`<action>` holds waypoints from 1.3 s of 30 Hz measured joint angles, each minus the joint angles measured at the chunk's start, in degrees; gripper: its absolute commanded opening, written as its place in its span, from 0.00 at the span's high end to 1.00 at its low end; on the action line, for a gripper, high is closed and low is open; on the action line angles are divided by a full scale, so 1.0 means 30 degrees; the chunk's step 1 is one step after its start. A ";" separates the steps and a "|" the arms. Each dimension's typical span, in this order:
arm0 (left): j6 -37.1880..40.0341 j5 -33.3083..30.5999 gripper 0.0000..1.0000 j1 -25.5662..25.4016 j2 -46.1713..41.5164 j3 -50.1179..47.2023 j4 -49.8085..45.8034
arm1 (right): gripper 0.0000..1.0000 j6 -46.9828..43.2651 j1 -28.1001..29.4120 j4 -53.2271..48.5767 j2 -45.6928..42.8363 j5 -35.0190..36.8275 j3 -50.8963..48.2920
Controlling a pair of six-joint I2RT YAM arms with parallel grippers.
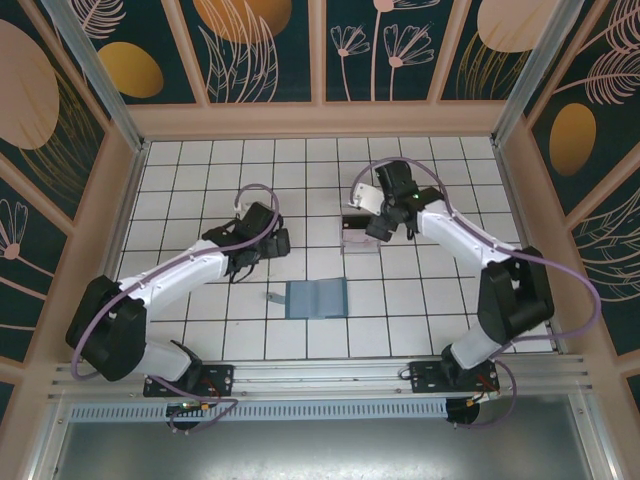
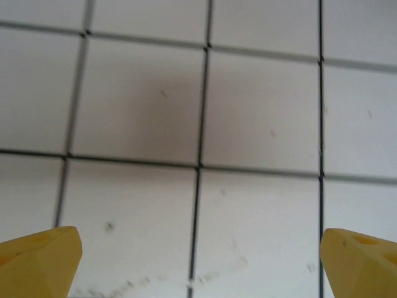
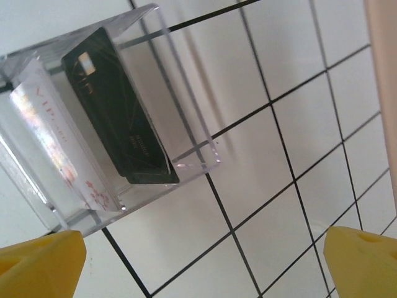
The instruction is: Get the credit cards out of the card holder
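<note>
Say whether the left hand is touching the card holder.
Apart. The top external view shows white tiles between the left hand and the card holder; the left wrist view has bare tile between open fingers.

Bright, even light; soft shadow on table (image 2: 149, 118); left wrist view blurry.

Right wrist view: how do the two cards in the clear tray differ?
The dark card is black with faint print; the white card is pale with shiny lettering and reddish marks at one end. The white card sits left of the dark card in this view, nearer a wall of the clear tray. Both stand on edge inside it.
</note>
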 measured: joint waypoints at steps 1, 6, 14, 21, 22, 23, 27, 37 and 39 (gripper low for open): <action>0.0160 -0.0546 0.01 0.0306 0.0124 0.0153 0.0066 | 0.01 0.0648 -0.0175 0.0707 -0.0525 0.0000 -0.0641; 0.1632 -0.3264 0.02 0.1967 0.0699 0.0095 0.1064 | 0.01 0.4874 -0.1668 0.4386 -0.2892 -0.0087 -0.3905; 0.4371 -0.6120 0.01 0.5042 0.0525 -0.2463 0.5741 | 0.01 1.2014 -0.4597 1.1555 -0.5100 0.0109 -1.0615; 0.5960 -0.7504 0.01 0.7592 0.0379 -0.5144 1.0586 | 0.01 1.5307 -0.5348 1.8345 -0.3366 0.1632 -1.4979; 0.6258 -0.7388 0.01 0.7978 0.0146 -0.5821 1.1635 | 0.01 1.5533 -0.5435 1.9190 -0.3111 0.1807 -1.5256; 0.6579 -0.7169 0.02 0.8364 -0.0219 -0.6739 1.2968 | 0.01 1.5657 -0.5450 1.9985 -0.3016 0.1974 -1.5497; 0.7504 -0.5668 0.01 0.9471 -0.1647 -1.0673 1.8404 | 0.01 1.6145 -0.5646 2.2578 -0.3016 0.2798 -1.5773; 0.9377 -0.1508 0.02 1.1162 -0.0750 -1.3107 2.8181 | 0.01 1.6495 -0.7839 2.9296 -0.2346 0.1479 -1.7762; 0.9588 -0.0750 0.02 1.1482 -0.0109 -1.3274 2.9194 | 0.01 1.6742 -0.8211 2.9915 -0.1515 0.0831 -1.7770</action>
